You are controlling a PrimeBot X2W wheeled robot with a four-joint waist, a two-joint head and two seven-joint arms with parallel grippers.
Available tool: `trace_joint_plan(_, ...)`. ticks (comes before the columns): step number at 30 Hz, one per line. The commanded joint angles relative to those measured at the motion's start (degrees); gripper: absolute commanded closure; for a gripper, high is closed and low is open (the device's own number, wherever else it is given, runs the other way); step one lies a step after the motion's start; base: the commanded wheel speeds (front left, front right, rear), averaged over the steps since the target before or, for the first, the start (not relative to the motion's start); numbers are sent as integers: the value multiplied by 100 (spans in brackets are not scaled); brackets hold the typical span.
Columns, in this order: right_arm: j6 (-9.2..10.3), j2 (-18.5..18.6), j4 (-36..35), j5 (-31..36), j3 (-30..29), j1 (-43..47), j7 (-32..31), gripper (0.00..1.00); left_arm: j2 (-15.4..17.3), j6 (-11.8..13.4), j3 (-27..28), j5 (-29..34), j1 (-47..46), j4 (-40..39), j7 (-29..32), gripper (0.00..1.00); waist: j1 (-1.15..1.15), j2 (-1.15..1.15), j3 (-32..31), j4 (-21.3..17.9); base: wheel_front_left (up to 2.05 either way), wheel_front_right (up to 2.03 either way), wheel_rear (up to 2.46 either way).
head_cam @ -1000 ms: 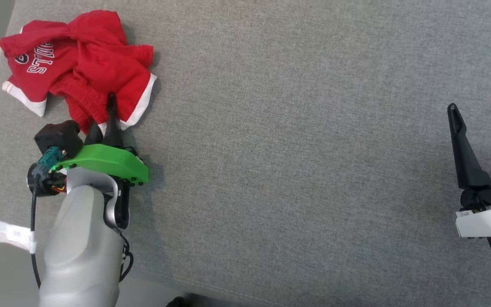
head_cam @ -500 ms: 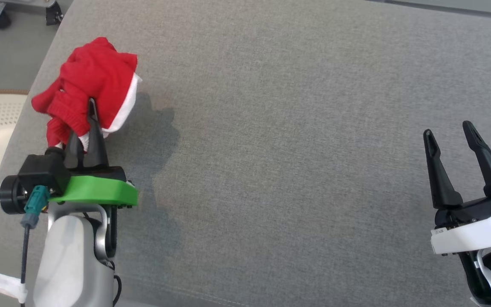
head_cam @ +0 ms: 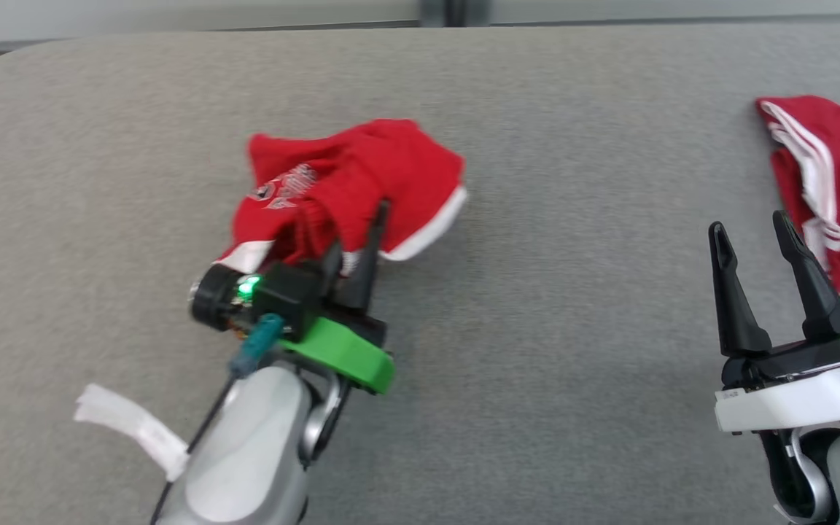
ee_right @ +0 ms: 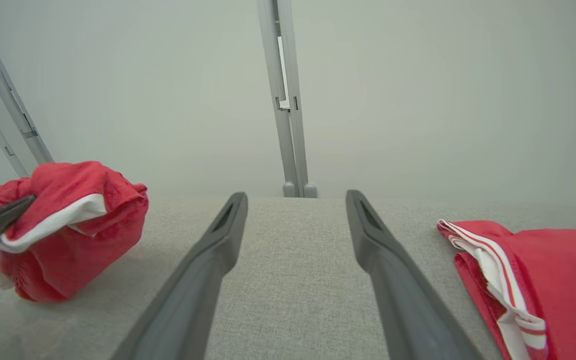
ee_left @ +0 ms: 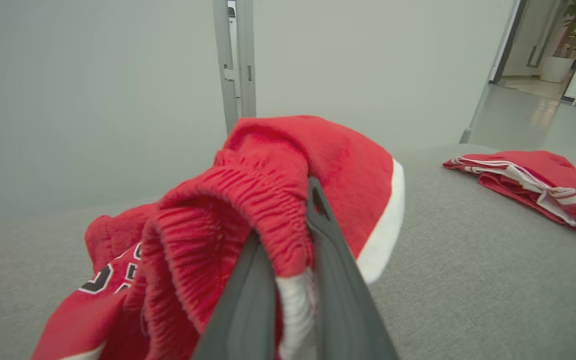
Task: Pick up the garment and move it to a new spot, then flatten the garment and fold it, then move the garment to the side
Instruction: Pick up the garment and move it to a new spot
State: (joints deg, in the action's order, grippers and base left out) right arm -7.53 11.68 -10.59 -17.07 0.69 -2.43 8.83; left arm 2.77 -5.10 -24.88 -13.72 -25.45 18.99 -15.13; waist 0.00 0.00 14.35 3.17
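red shorts point(head_cam: 347, 179): print blurred, unreadable | folded red garment point(head_cam: 839, 182): cut by right edge | left gripper point(head_cam: 360, 237): one fingertip hidden under cloth

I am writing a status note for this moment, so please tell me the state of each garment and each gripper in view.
Red garment with lettering: bunched, hanging from a grip on its ribbed waistband.
Striped red garment: lying folded on the grey surface, untouched.
Left gripper: shut on the waistband.
Right gripper: open, empty.
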Motion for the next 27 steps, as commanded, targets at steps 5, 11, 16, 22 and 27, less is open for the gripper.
trace_joint_plan(5,9,-193,218,-115,8,-156,263,0,34,103,-1027,-319,-466,278,1,100,0,0,750,-1792,0,0,0)
trace_joint_plan(11,9,-298,435,-191,66,-250,446,0,35,236,-1727,-535,-747,781,7,55,0,0,971,-2062,0,0,0)
trace_joint_plan(16,9,-298,543,-180,47,-285,520,0,36,354,-1880,-554,-755,770,3,0,0,0,897,-1902,0,0,0)
trace_joint_plan(22,9,-191,579,-125,41,-231,536,0,80,583,-1597,-427,-349,223,3,0,0,0,609,-1422,0,0,0)
trace_joint_plan(27,9,-94,525,-86,-22,-125,446,0,236,766,-1254,-377,172,-250,2,0,0,0,355,-955,0,0,0)
